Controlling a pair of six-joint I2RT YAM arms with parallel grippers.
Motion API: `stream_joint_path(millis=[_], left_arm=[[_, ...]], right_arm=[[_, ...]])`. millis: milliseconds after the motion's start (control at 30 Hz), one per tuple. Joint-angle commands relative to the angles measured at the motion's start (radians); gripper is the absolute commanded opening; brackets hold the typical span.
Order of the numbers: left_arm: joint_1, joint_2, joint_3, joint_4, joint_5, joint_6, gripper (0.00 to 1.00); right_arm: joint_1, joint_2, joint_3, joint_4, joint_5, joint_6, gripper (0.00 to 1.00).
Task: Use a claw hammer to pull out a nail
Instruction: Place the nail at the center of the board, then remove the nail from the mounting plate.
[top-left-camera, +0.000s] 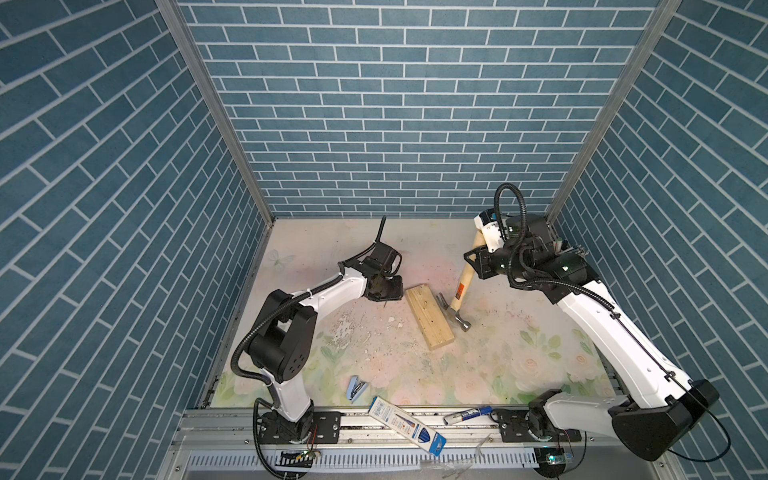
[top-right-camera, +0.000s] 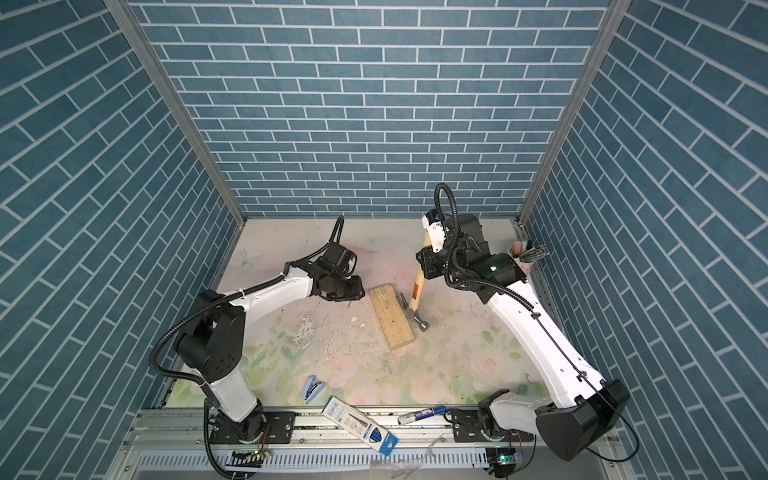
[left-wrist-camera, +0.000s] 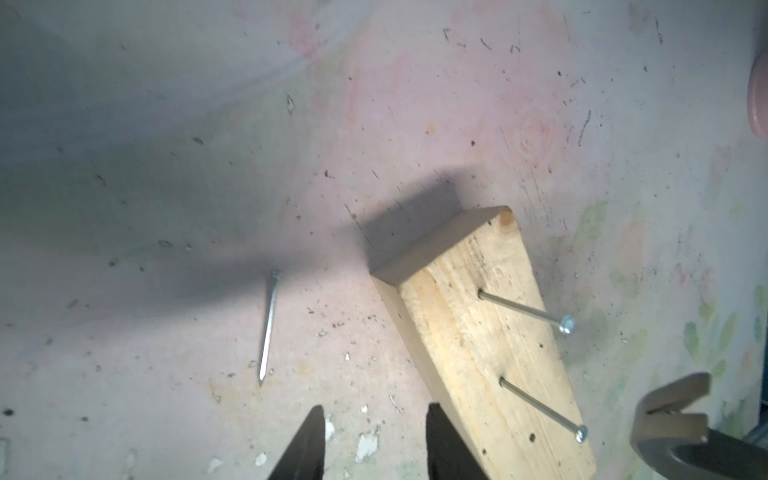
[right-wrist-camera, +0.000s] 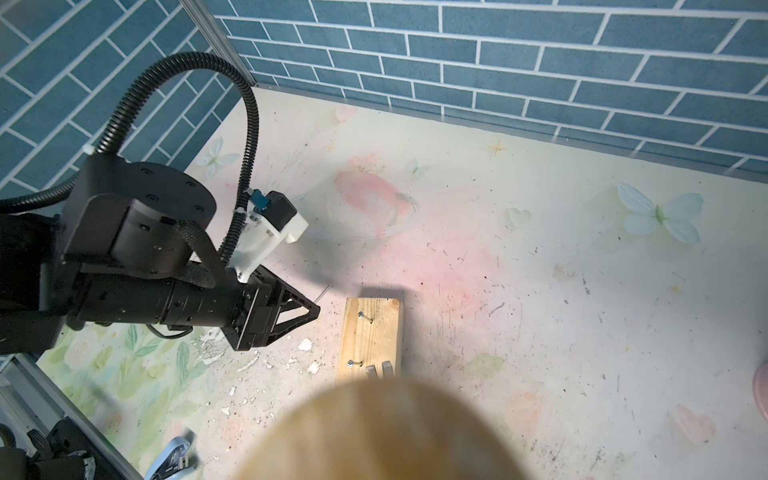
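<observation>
Where blue brick walls (top-left-camera: 415, 104) enclose it, floral tabletop (top-left-camera: 519, 345) scuffed around claw hammer (top-left-camera: 464, 279).

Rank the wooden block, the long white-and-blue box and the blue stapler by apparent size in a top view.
1-2. wooden block and white-and-blue box: about alike, the box nearer the camera; unranked.
3. blue stapler: smallest.

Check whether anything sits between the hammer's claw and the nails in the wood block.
Nothing visible does. The hammer has its claw at the edge of the wood block, close to the nearer nail, with only open space between them. The loose nail lies on the block's other side, out of the way.
</observation>
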Motion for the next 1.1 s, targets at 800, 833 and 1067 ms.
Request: stream_joint_path(millis=[800,833,1067], left_arm=[[-0.056,0.136,-0.005,0.145,0.102,-0.091,0.44],[-0.055,0.141,0.000,0.145,0.097,-0.089,0.43],[-0.048,0.182,0.053,0.127,0.092,-0.078,0.40]], right_arm=[[0.143,0.013,0.081,-0.059,0.098,-0.130,0.00],[0.145,0.016,0.084,-0.060,0.096,-0.133,0.00],[0.146,0.045,0.107,-0.055,0.093,-0.145,0.00]])
